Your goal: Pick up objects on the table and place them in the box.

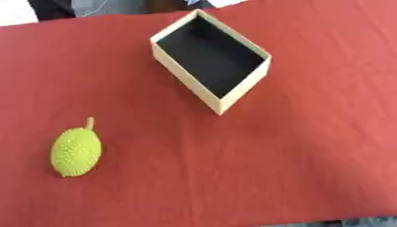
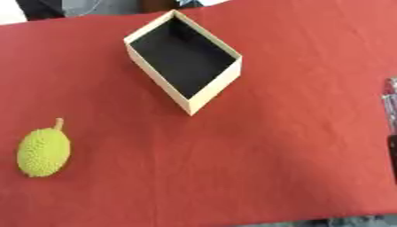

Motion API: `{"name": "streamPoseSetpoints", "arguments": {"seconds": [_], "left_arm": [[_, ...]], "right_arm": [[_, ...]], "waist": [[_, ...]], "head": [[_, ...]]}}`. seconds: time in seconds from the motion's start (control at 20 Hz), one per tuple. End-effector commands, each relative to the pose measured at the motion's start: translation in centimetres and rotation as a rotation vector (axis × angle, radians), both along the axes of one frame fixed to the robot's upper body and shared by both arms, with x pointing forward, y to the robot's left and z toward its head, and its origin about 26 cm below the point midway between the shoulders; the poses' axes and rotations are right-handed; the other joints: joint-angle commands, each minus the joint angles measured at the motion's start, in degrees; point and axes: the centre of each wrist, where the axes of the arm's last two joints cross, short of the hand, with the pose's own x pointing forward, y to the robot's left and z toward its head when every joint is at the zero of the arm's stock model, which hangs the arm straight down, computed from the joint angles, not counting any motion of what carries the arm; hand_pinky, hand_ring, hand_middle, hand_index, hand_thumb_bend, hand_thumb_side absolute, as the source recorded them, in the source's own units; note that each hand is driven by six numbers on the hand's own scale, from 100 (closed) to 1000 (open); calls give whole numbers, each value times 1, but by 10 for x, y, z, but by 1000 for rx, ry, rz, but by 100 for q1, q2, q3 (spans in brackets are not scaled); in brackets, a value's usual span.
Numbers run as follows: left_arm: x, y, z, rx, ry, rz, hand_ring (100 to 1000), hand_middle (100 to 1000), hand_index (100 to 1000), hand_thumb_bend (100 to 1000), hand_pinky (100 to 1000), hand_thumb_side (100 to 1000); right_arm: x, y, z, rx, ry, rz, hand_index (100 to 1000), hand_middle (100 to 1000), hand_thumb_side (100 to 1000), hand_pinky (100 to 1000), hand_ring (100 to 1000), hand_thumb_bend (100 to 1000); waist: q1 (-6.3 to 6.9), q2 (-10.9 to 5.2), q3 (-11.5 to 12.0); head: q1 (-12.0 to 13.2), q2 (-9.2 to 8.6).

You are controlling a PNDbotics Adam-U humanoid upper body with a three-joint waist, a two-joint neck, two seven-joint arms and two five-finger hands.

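Sitting well apart from each other on the red cloth-covered table [image 1: 310,155] are the only two things that matter: a yellow-green, bumpy, durian-like toy fruit with a short stem [image 1: 75,151] at the near left, and a cream cardboard box with a black inside [image 1: 211,57] at the far middle, turned cornerwise to the table edge. The box is open at the top and, as far as its dark floor shows, has nothing in it.

Neither hand shows clearly. A dark and silver sliver at the right edge of the right eye view may belong to the right arm, but I cannot tell what the fingers are doing, and the left hand is out of sight altogether.

The fruit looks rounded and knobbly, so a grasp taken off-centre could let it roll away across the cloth. The box is skewed, so a drop near a corner might catch the wall and tip out.
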Motion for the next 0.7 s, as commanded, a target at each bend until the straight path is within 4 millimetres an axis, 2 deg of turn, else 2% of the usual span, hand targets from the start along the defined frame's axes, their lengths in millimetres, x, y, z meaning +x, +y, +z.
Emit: {"name": "streamPoseSetpoints", "arguments": {"seconds": [0.05, 0.4, 0.7], "left_arm": [[12, -6, 30, 373, -83, -278, 747, 747, 860, 100, 740, 792], [33, -34, 46, 482, -74, -398, 756, 757, 898, 100, 745, 790], [38, -46, 38, 548, -17, -441, 776, 780, 948, 100, 759, 708]], "right_arm": [[-4, -1, 10, -31, -26, 6, 751, 539, 612, 818, 776, 100], [-4, -1, 9, -33, -18, 10, 751, 539, 611, 818, 777, 100], [-4, -1, 8, -28, -10, 13, 751, 541, 609, 818, 776, 100]], "waist": [[1, -123, 7], [32, -192, 0], [53, -279, 1]], "head": [[-3, 17], [18, 92], [-32, 170]]}}
